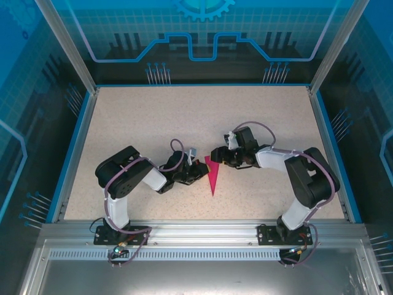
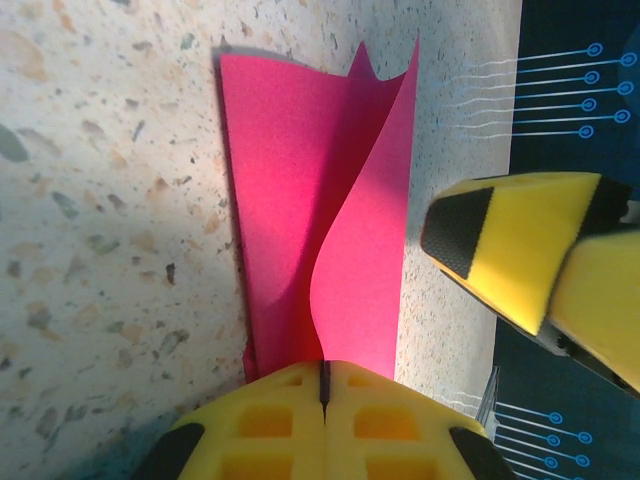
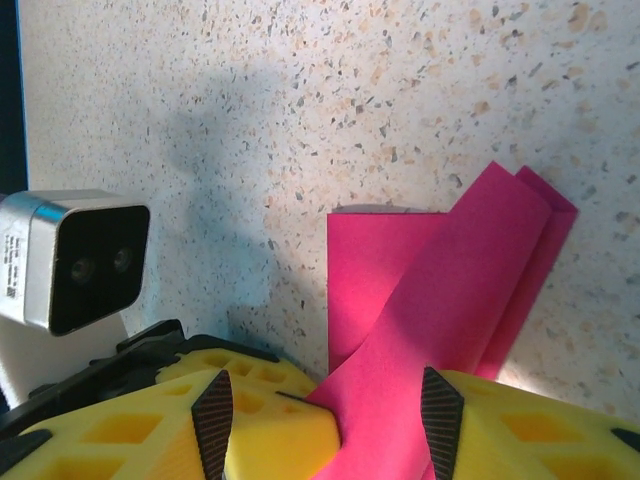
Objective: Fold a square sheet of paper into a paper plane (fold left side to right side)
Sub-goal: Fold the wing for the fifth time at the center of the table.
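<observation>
So the setup is a speckled beige table with a blue rim, boxed in by panels with glowing blue circuit-style graphics. Both arms reach in toward the middle of the table and meet over the paper plane, which from the top camera looks like a narrow magenta dart with its tip pointing toward the near edge.

The left gripper sits just on the left of the plane. In its wrist view, the left gripper has its yellow fingers pressed tight together with only a thin seam between them. The pink paper comes out right at that seam, so it looks pinched on the plane. One layer lies flat on the table and another flap curls up off it in a soft S-curve. A yellow and black finger of the other arm pokes in from the right, just beside the paper.

The right gripper is at the far, wide end of the plane. In its own camera view the right gripper has its jaws spread apart. A folded strip of the plane runs between the two black pads. I can't tell if either pad actually touches it. The left arm's grey camera box shows at the left of that view.
</observation>
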Controlling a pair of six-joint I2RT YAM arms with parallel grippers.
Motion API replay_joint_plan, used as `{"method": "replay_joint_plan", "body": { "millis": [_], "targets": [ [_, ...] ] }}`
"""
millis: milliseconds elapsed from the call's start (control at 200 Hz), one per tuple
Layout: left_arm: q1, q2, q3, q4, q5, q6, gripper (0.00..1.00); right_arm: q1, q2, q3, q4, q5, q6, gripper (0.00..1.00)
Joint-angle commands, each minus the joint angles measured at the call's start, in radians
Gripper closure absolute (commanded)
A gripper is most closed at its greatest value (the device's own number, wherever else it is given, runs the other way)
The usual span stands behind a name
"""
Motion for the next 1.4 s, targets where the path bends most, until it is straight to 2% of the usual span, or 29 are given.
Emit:
{"method": "replay_joint_plan", "body": {
  "millis": [0, 585, 1311, 1396],
  "targets": [
    [0.003, 0.026, -0.028, -0.028, -0.032, -0.003, 1.00, 0.013, 0.022, 0.027, 0.025, -0.028, -0.002, 0.45],
    [0.003, 0.020, -0.041, -0.052, -0.048, -0.003, 1.00, 0.020, 0.073, 0.049, -0.001, 0.003, -0.025, 0.45],
    [0.005, 0.005, -0.047, -0.061, -0.042, -0.003, 1.00, 0.020, 0.151, 0.109, -0.206, 0.088, -0.060, 0.45],
    [0.005, -0.032, -0.056, -0.087, -0.050, 0.012, 0.94, 0.020, 0.153, 0.105, -0.220, 0.101, -0.062, 0.45]
  ]
}}
